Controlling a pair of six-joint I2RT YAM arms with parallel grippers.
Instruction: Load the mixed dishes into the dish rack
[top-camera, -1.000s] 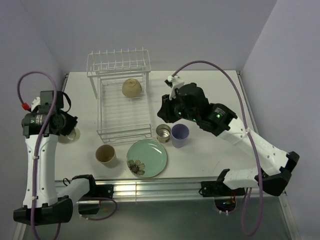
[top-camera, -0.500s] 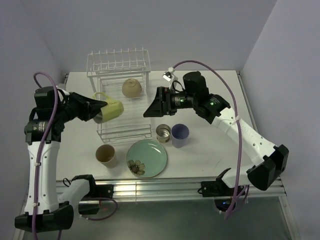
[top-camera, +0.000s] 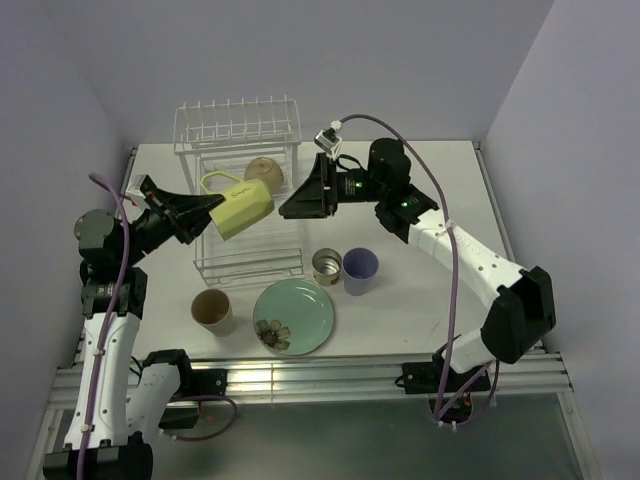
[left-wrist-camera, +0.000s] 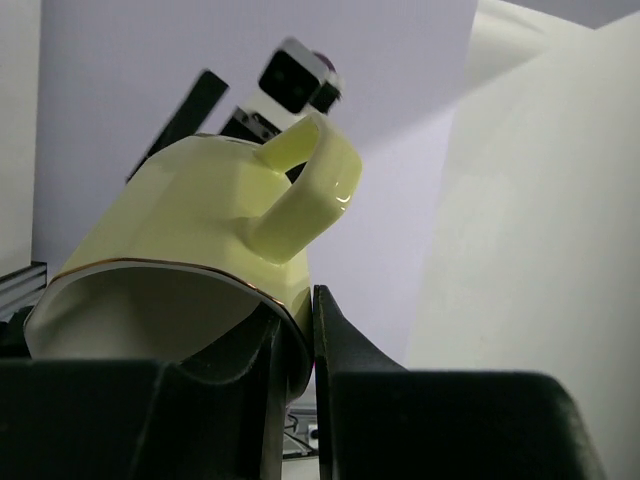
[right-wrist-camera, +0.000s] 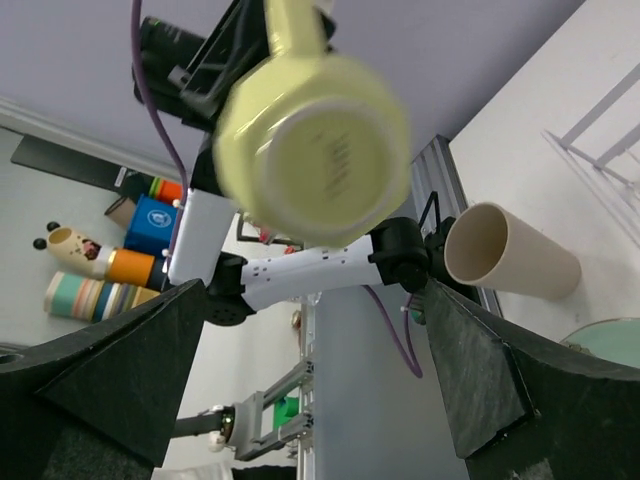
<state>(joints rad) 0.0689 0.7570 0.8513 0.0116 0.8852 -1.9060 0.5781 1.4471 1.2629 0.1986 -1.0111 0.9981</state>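
My left gripper (top-camera: 203, 212) is shut on the rim of the pale yellow-green mug (top-camera: 240, 205), which hangs tilted above the dish rack (top-camera: 250, 262), handle up. In the left wrist view one finger sits inside the mug (left-wrist-camera: 190, 250) and one outside, with the left gripper (left-wrist-camera: 295, 340) pinching the wall. My right gripper (top-camera: 286, 208) is open, level with the mug and just right of its base, apart from it. The right wrist view looks past the open right gripper (right-wrist-camera: 310, 390) at the mug's underside (right-wrist-camera: 315, 155). A cream bowl (top-camera: 265, 172) lies in the rack, partly behind the mug.
On the table in front of the rack stand a small metal cup (top-camera: 326, 266), a lavender cup (top-camera: 359, 270), a tan cup (top-camera: 211, 310) and a mint-green flowered plate (top-camera: 294, 316). The rack's upright prongs (top-camera: 236, 115) rise at its far end, near the back wall.
My left arm has carried the mug up and to the right, over the rack. The right gripper has opened and swung up-left toward the mug's base.
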